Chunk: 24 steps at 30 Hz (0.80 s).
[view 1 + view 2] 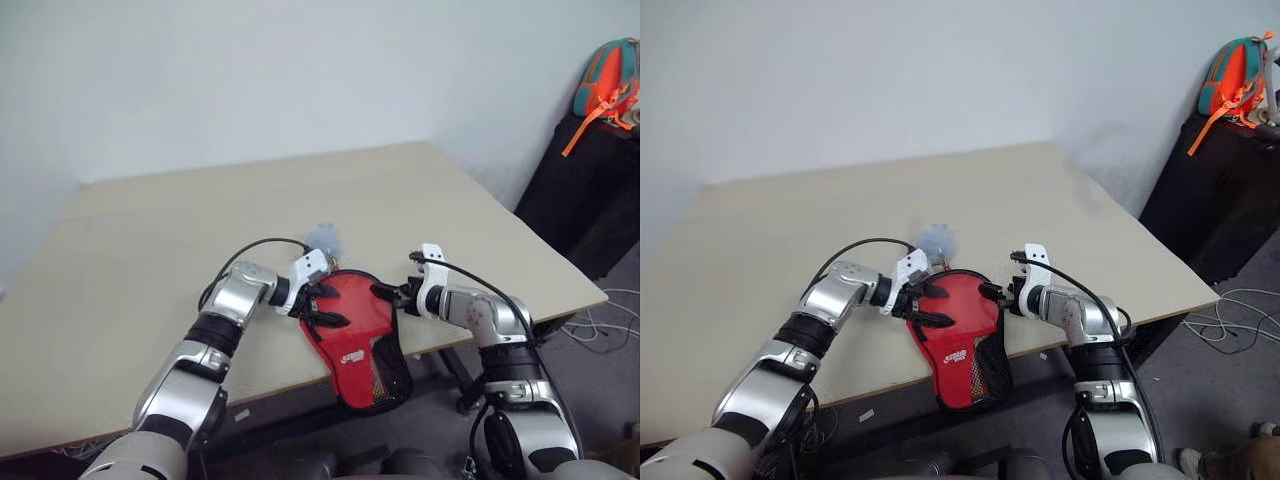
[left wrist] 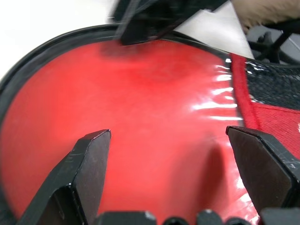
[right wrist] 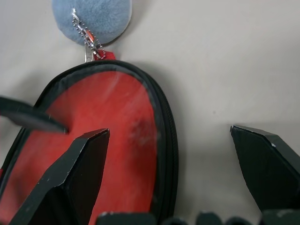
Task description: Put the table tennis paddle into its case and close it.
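Observation:
The red case (image 1: 355,325) with black trim lies at the table's front edge, its black mesh handle end (image 1: 385,385) hanging over the edge. A blue-grey fluffy ball (image 1: 325,238) on a chain lies just beyond it. My left gripper (image 1: 328,305) is open over the case's left side, its fingers (image 2: 86,164) spread above the glossy red face (image 2: 150,117). My right gripper (image 1: 388,295) is open at the case's right rim (image 3: 164,136), one finger over the red face and the other over bare table. The table tennis paddle is hidden.
The beige table (image 1: 200,230) stretches wide beyond the case and to both sides. To the right of the table stands a black stand (image 1: 585,190) with an orange and teal backpack (image 1: 610,80). Cables (image 1: 610,320) lie on the floor at the right.

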{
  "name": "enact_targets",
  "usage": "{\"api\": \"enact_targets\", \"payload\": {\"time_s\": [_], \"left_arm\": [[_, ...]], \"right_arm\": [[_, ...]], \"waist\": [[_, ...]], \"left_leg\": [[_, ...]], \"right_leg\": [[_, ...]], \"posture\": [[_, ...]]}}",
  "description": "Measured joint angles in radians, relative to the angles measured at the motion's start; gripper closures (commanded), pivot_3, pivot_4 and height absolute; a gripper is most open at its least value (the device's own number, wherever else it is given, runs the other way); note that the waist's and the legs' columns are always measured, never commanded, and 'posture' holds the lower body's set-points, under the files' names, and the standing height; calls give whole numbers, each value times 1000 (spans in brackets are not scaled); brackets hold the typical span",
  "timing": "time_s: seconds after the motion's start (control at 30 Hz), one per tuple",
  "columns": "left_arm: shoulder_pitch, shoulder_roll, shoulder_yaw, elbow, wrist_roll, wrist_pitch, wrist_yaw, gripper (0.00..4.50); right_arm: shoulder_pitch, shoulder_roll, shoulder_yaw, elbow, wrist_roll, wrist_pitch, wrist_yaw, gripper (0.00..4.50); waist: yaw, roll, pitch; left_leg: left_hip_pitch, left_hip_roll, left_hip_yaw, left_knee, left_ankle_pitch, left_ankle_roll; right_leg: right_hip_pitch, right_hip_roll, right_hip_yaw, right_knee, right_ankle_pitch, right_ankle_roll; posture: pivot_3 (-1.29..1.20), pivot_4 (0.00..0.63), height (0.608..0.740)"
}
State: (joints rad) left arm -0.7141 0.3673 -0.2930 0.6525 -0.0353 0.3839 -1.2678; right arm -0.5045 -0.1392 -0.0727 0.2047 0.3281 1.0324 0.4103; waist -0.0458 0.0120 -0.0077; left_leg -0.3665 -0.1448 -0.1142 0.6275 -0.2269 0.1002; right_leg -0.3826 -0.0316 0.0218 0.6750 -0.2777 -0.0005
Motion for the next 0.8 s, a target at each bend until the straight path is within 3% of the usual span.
{"api": "enact_targets", "payload": {"time_s": [0.13, 0.23, 0.33, 0.6, 0.8], "left_arm": [[-31, -1, 6, 32, -20, 49, -12, 298], [-56, -3, 19, 70, -22, 65, -4, 298], [-77, -11, 35, 109, -22, 64, 18, 298], [-87, -31, 45, 133, -21, 45, 48, 298], [-88, -41, 47, 140, -21, 36, 61, 298]], "right_arm": [[35, 5, 6, -48, 7, 17, -6, 1239], [46, 4, 25, -66, 6, 17, -6, 1239], [53, -5, 48, -84, 5, 17, -3, 1782], [77, -23, 73, -134, 14, 23, 25, 4417], [104, -24, 80, -188, 23, 46, 26, 4469]], "waist": [[0, -1, 1], [-1, -1, 1], [-1, -2, 1], [-1, -3, 2], [-1, -3, 2]], "left_leg": [[-1, 0, 0, 0, 0, 0], [-1, 0, 0, 0, 0, 0], [-4, 0, 0, 0, 0, 0], [-9, 0, -1, 2, 0, 0], [-10, 0, -1, 2, 0, 0]], "right_leg": [[-1, 0, 0, 0, 0, 1], [-2, 0, 0, 0, 0, 1], [-5, 0, 0, 0, 0, 1], [-8, 0, -1, 1, 0, 0], [-9, 0, -1, 1, 0, 0]], "posture": [[0, 0, 740], [0, 0, 740], [0, 0, 740], [0, 0, 740], [0, 0, 740]]}}
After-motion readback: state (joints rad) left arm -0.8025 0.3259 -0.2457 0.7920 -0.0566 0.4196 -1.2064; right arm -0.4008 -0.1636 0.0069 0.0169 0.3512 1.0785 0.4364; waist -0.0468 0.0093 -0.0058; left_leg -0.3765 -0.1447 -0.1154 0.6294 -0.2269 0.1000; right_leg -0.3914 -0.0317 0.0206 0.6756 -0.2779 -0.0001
